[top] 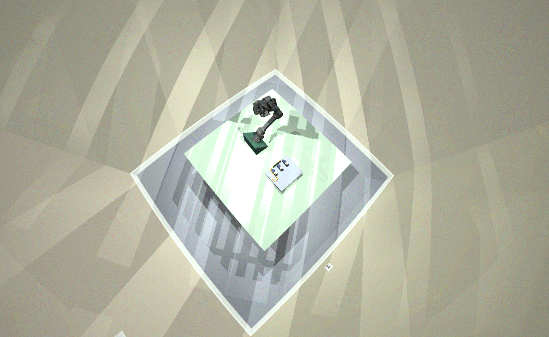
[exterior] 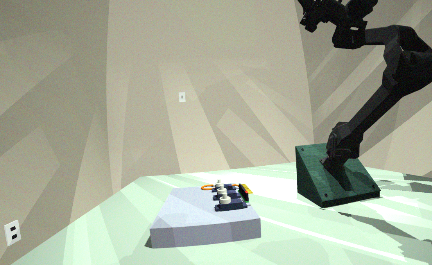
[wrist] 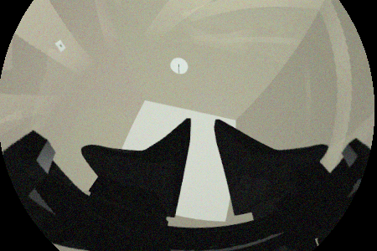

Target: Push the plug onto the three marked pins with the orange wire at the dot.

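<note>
Three dark servos with white horns, one of them the nearest servo (exterior: 232, 204), sit on a pale grey block (top: 286, 183) (exterior: 204, 233). A row of thin yellow pins (exterior: 248, 188) sticks out from a black strip on the block's robot side. A small red mark shows on the strip. An orange lead (exterior: 207, 189) loops beside the farthest servo and runs toward the strip. The plug, its holes and the dot are too small to make out. My gripper (wrist: 203, 123) is partly open and empty, raised high and well away from the block; its fingers point toward the wall and ceiling.
The arm stands on a dark green wedge base (exterior: 309, 176) on the pale green table (top: 243, 201), a short way from the block's pin side. The wrist view shows walls, a round white fixture (wrist: 178, 65) and a bright white panel behind the fingers.
</note>
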You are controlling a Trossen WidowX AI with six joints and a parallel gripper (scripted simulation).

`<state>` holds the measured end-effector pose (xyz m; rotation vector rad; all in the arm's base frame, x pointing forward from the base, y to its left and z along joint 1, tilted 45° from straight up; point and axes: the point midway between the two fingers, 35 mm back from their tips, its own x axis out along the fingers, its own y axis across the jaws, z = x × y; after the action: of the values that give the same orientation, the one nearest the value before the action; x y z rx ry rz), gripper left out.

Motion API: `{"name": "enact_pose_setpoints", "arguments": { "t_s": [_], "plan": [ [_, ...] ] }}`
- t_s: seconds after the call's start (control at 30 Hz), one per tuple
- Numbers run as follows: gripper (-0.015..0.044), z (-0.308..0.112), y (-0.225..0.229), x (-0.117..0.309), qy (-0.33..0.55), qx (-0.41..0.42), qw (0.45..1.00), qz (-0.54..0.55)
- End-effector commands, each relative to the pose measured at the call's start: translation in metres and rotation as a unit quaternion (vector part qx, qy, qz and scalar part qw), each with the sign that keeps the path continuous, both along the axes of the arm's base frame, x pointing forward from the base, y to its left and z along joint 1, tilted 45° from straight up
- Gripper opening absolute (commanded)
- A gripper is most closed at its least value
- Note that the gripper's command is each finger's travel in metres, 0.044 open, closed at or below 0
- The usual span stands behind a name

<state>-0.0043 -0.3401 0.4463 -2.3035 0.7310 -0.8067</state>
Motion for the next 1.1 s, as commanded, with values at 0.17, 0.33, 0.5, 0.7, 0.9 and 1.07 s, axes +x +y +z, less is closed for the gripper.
{"name": "enact_pose_setpoints", "arguments": {
  "t_s": [0.17,0.33,0.5,0.7,0.9,1.07],
  "plan": [
    [0.0115,-0.001,0.004,0.055,-0.081,0.071,0.991,0.084],
    [0.0115,-0.002,0.01,0.086,-0.126,0.117,0.976,0.131],
    [0.0115,-0.003,0.018,0.116,-0.17,0.17,0.954,0.179],
    [0.0115,-0.006,0.032,0.15,-0.216,0.235,0.919,0.231],
    [0.0115,-0.011,0.05,0.184,-0.255,0.305,0.874,0.279],
    [0.0115,-0.015,0.066,0.207,-0.281,0.356,0.837,0.307]
  ]
}}
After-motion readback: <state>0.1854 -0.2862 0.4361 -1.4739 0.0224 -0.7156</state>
